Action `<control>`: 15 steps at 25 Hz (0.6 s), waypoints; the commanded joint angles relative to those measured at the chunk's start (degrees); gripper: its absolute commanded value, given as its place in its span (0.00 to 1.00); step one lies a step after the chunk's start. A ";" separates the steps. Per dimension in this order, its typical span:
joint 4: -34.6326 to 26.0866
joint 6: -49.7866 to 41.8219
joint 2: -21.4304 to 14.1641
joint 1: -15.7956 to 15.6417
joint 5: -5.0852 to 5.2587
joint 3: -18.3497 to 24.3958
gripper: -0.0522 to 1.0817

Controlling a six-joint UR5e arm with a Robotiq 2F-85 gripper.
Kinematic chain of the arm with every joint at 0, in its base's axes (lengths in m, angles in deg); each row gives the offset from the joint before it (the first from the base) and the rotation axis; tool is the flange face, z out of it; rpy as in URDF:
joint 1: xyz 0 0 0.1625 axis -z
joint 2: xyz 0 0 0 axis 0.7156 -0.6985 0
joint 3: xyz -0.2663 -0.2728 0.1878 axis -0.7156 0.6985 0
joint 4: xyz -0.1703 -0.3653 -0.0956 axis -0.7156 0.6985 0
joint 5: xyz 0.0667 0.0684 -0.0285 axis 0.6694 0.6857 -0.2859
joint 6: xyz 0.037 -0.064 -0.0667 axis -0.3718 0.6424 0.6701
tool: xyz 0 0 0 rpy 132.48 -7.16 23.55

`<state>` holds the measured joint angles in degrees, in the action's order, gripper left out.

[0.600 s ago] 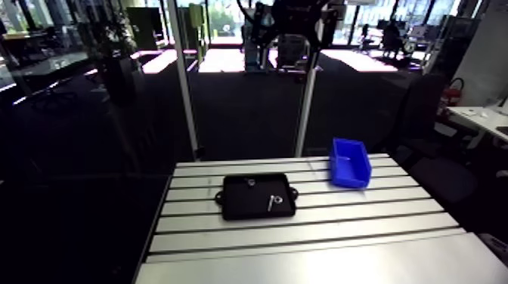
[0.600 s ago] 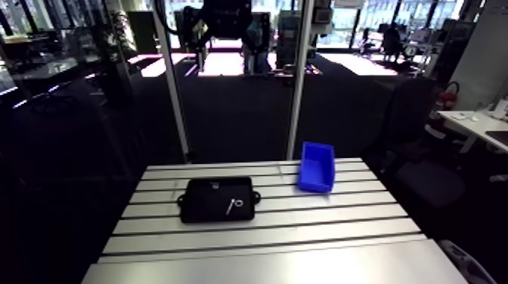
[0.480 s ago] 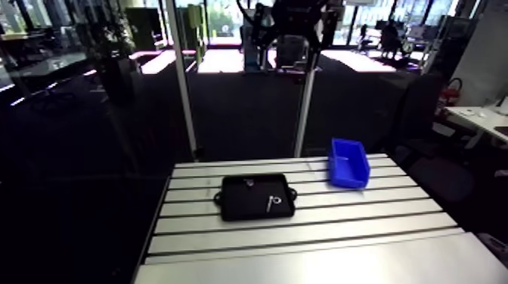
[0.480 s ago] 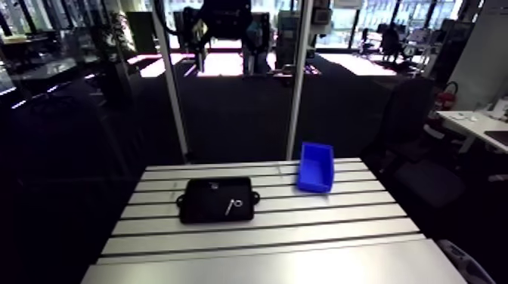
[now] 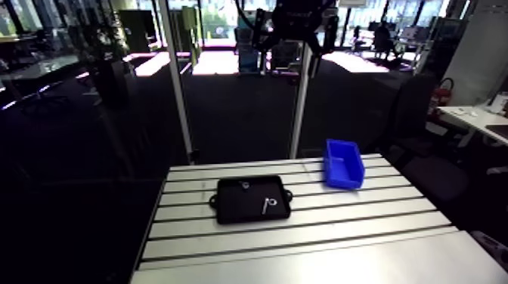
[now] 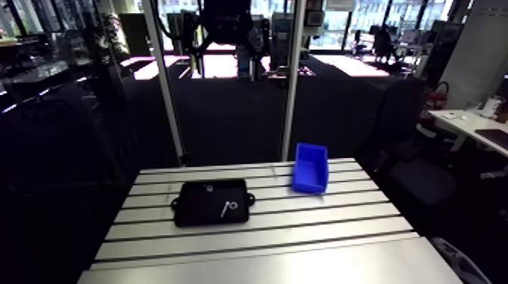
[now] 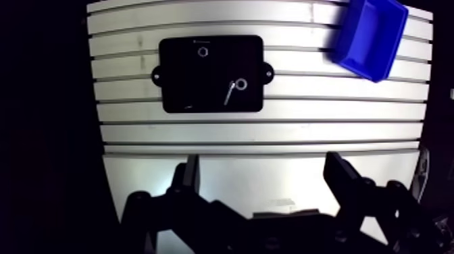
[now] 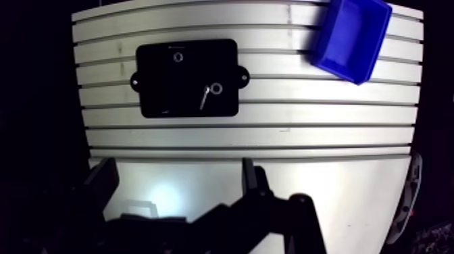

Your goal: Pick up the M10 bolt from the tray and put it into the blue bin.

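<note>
**Tray** [image 7: 182,94]: black, shallow and rectangular, with one small lug at each short end. It lies flat on the table with its long sides running along the slots. All places below are given from it.

**Bolt** [image 7: 230,93]: thin, pale metal. It lies flat inside the tray, in the half nearer the bin, slanted against the tray's sides and well apart from the gripper.

**Ring** [image 7: 242,84]: small and pale, inside the tray, just beside one end of the bolt. Whether the two touch cannot be told.

**Second ring** [image 7: 203,51]: small, inside the tray, close to the long side farthest from the gripper and apart from the bolt.

**Bin** [image 7: 371,37]: blue and open-topped. It stands on the table well apart from the tray, off the short end nearer the bolt, and is set askew to the slots.

**Table** [image 7: 270,132]: aluminium, slotted under and around the tray, with a smooth unslotted strip on the tray's gripper side.

**Gripper** [image 7: 265,177]: dark, with two fingers [image 7: 341,179] spread wide. It is released and holds nothing. It hangs high over the smooth strip, well apart from the tray, which lies ahead of it.
</note>
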<state>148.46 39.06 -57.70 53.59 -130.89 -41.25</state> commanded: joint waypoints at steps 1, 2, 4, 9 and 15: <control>-0.02 -0.01 0.04 0.01 0.00 -0.02 0.05; -0.02 -0.10 0.04 0.01 0.08 -0.11 0.06; -0.28 -0.10 0.12 0.01 0.17 -0.02 0.06; -0.28 -2.47 0.39 -0.08 0.17 -0.11 0.06; -0.19 -5.64 1.18 -0.08 0.35 -0.29 0.06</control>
<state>148.23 36.02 -57.25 53.54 -130.67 -41.40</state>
